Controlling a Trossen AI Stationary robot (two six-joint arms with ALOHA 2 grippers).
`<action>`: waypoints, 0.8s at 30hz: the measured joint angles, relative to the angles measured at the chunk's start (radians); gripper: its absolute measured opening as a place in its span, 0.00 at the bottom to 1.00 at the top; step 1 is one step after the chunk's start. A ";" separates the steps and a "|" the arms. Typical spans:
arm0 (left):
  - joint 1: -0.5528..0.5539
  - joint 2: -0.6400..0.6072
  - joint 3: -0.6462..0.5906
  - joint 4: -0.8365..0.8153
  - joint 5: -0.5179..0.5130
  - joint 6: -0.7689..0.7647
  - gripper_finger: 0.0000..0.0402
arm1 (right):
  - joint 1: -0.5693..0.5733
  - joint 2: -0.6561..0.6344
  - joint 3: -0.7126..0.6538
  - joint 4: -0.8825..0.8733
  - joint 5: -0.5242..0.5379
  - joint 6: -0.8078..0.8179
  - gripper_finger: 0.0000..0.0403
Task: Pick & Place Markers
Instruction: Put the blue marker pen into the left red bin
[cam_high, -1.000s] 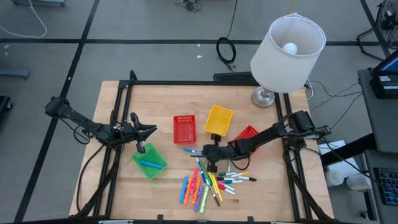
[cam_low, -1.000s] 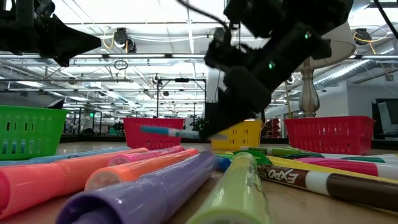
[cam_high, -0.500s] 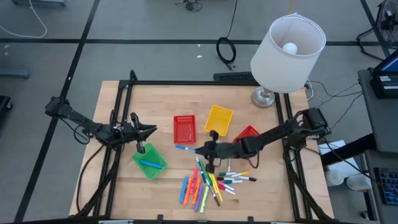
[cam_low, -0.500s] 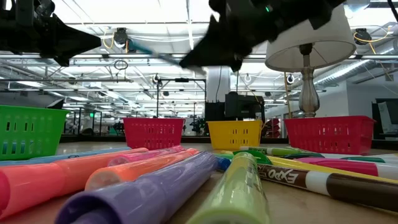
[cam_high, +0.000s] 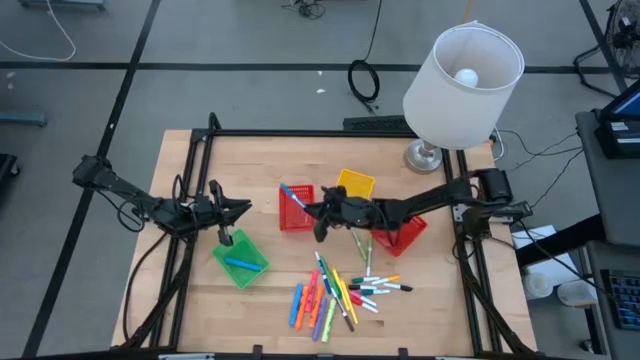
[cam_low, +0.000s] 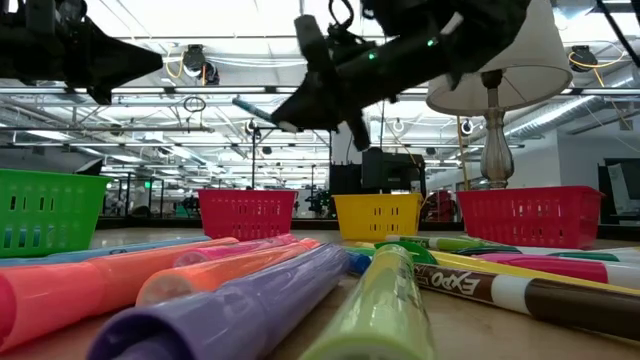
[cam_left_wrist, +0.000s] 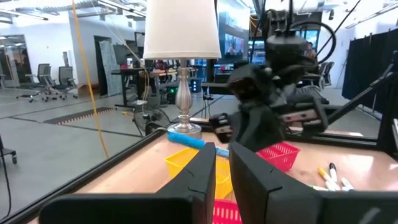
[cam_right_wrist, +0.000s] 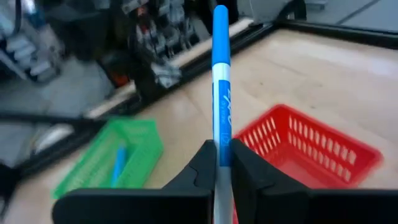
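Blue marker (cam_right_wrist: 221, 93) is clamped mid-barrel by right gripper (cam_high: 318, 211), held above red basket (cam_high: 296, 214). Likely light, stiff, slick; grip nr middle advised. Left gripper (cam_high: 238, 210) over green basket (cam_high: 240, 263), fingers nearly together, nothing held.

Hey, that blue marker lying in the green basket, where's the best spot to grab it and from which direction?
Grip the blue marker at mid-barrel, coming straight down from above. It lies flat and alone in the open-topped green basket, so the walls likely block a side approach. Set the fingers across its length. The left gripper hovers nearby; the right gripper already holds another blue marker.
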 joint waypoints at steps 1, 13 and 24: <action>0.000 0.000 0.000 0.002 0.000 0.000 0.14 | -0.003 0.009 0.000 0.009 0.000 0.012 0.04; 0.000 0.000 0.000 0.011 -0.001 0.038 0.14 | -0.007 0.089 -0.003 0.055 0.003 0.052 0.04; 0.000 0.000 0.000 0.042 0.000 0.053 0.14 | -0.020 0.129 0.005 0.101 0.005 0.066 0.04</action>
